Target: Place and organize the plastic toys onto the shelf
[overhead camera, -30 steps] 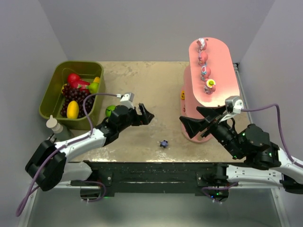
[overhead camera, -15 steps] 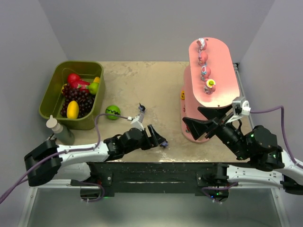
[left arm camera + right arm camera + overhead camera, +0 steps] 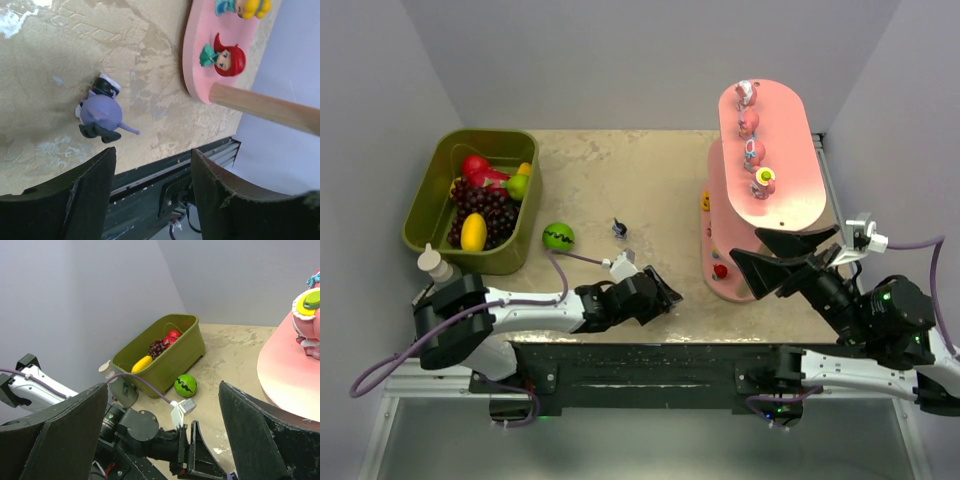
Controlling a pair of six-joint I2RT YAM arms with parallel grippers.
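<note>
Plastic, glossy and lilac: the purple toy (image 3: 100,112) sits on the table (image 3: 45,65), a round body with a black-and-white end and a thin tail. In your left wrist view it is at 11 o'clock from the left claw (image 3: 152,185). That claw is spread wide with nothing between its matte black fingers, and the toy lies ahead of the tips, apart from both. From above, the left claw (image 3: 660,293) is low at 6 o'clock on the table, near the front edge, and it hides the purple toy there.

Your right claw (image 3: 750,246) is also wide and empty. Its wedge-shaped fingers are raised in front of the shelf (image 3: 790,160) at 4 o'clock.

The shelf stands at 2 o'clock. It has smooth pink oblong boards with round ends on a tan round post (image 3: 265,105). Four toys (image 3: 753,152) stand in a row on the top board. On the bottom board you can see a red-haired toy (image 3: 226,57) and a yellow toy (image 3: 247,6).

A small dark toy (image 3: 619,229) sits on the mottled beige tabletop near the centre. The olive bin (image 3: 425,205), with rounded corners and holding fruit, is at 10 o'clock. A green ball (image 3: 558,236) with a black zigzag is near its 4 o'clock corner.
</note>
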